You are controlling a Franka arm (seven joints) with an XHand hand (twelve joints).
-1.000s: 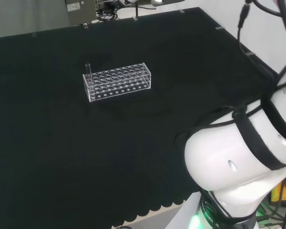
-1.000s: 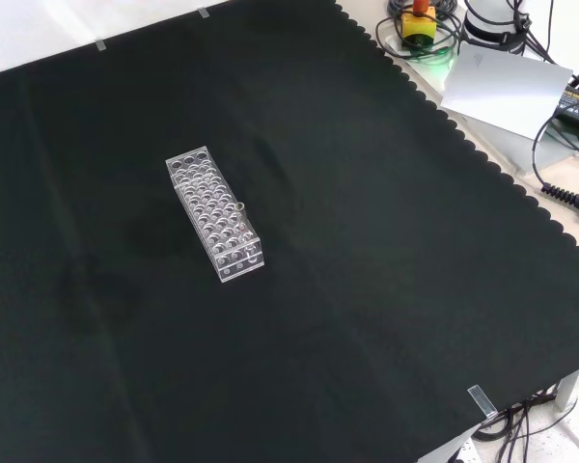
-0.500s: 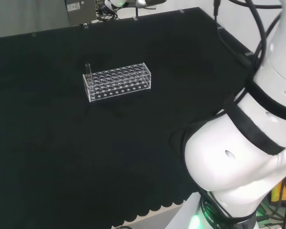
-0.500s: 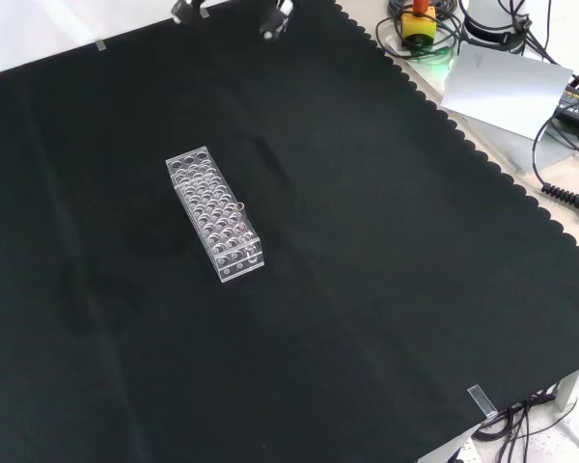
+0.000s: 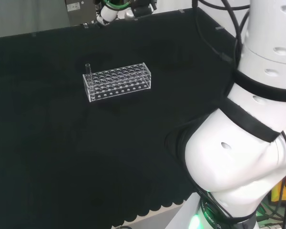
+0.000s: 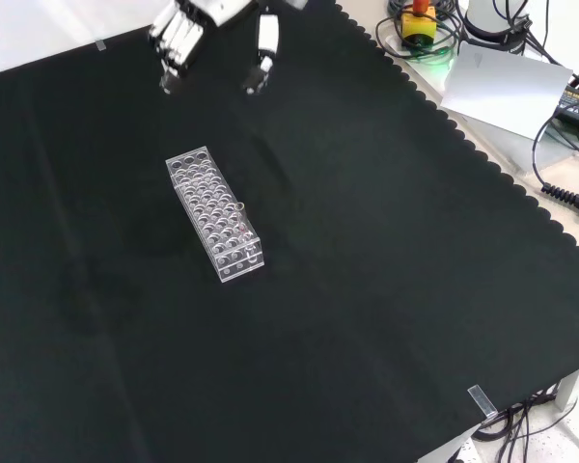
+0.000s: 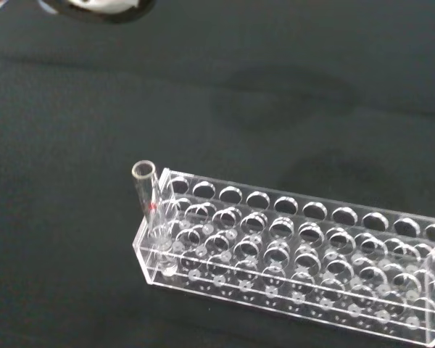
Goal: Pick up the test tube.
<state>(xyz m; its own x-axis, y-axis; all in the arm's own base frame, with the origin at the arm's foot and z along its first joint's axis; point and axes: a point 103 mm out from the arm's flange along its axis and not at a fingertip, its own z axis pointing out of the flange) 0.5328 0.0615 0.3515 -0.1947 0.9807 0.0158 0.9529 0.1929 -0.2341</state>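
Black-and-white hand [image 6: 212, 39] open, fingers relaxed, well short of clear plastic rack [image 6: 215, 212]. You aim for clear glass test tube [image 7: 148, 199] upright in corner hole; pinch above rack top, lift straight.

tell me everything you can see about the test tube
The test tube is a slim clear tube, of glass or plastic, with an open round mouth and a small red mark on its side. It stands upright in a corner hole of the clear rack, its top rising above the rack's upper plate. It looks empty. In the head view it sits at the rack's near left corner. Only the rack touches it; the hand hangs apart from it.
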